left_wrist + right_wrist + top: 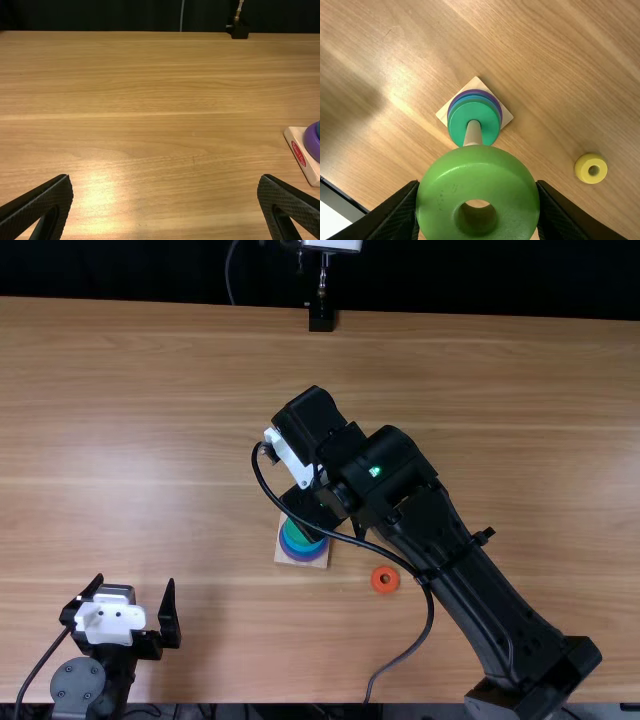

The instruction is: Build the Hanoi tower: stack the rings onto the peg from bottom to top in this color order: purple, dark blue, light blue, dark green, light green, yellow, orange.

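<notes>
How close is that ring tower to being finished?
Probably past halfway. On the peg, a dark green ring tops the stack, with blue and purple beneath. The right claw holds the light green ring. The yellow ring and orange ring remain on the table.

glossy wood table [150, 420], smooth light green ring [478, 172], pale wooden peg [473, 133].

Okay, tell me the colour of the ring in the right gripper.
The held ring is light green, clearest in the right wrist view.
</notes>
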